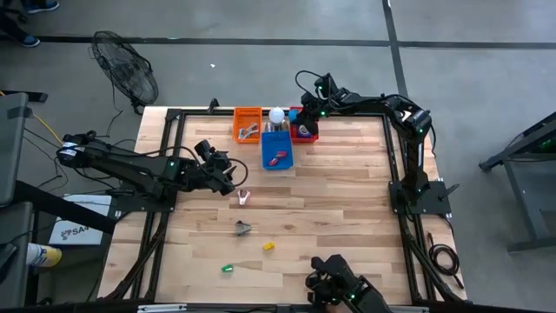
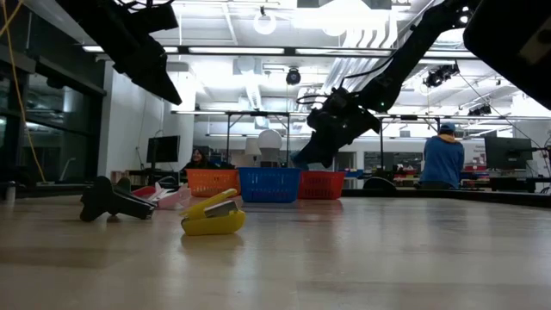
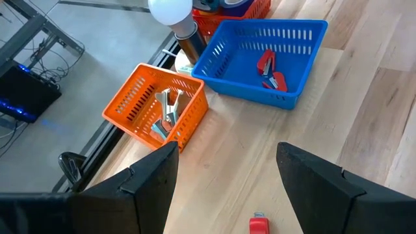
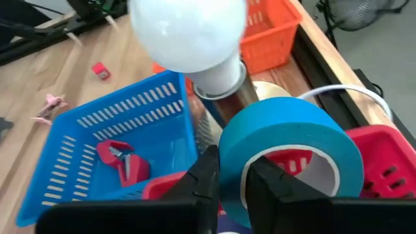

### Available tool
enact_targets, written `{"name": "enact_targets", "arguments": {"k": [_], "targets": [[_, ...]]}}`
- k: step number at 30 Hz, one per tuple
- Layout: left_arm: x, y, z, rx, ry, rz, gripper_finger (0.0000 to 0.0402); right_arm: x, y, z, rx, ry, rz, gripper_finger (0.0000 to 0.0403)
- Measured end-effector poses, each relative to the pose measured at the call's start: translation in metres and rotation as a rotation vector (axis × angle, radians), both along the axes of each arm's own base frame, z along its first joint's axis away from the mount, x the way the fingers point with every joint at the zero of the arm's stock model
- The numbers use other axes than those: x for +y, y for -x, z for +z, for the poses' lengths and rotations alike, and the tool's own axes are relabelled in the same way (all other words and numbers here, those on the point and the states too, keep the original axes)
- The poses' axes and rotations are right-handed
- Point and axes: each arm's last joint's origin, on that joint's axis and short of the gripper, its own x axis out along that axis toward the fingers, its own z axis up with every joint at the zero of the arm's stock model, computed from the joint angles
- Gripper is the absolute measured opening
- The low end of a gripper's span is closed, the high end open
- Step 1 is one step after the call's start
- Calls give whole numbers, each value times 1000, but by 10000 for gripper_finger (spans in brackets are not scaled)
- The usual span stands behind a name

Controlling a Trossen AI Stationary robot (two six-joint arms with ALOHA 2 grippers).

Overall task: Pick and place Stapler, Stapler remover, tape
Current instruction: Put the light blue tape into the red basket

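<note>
My right gripper (image 4: 233, 170) is shut on a blue tape roll (image 4: 292, 140) and hovers over the red basket (image 4: 383, 162) at the table's far edge (image 1: 304, 130). My left gripper (image 3: 227, 188) is open above the table's left middle (image 1: 228, 174), touching nothing; a small red thing (image 3: 259, 224) lies on the wood below it. A pink stapler remover (image 1: 244, 198), a dark stapler (image 1: 242, 228), a yellow stapler (image 1: 269, 246) and a green piece (image 1: 227, 269) lie on the table. Red staplers (image 3: 270, 70) lie in the blue basket (image 3: 305, 29). Stapler removers (image 3: 166, 110) sit in the orange basket (image 3: 130, 107). My right gripper holds the blue tape roll by the near part of its ring wall (image 4: 235, 146). One finger (image 4: 270, 188) stands in the open centre and the other (image 4: 201, 185) outside. The roll is lifted clear, tilted, above the red basket.
A white bulb on a metal stem (image 4: 195, 32) stands right beside the held roll, between the orange and red baskets. The three baskets stand in a row at the far edge. Bare wood lies across the table's right half (image 1: 347, 200). A person (image 2: 443, 159) stands in the room beyond.
</note>
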Motion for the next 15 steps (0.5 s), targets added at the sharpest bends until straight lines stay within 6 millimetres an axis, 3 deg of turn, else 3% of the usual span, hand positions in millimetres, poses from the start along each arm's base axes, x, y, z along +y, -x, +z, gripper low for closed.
{"name": "enact_targets", "arguments": {"k": [15], "targets": [[0, 0, 0, -18, 21, 13, 255, -4, 6, 1, -25, -176, -37, 32]]}}
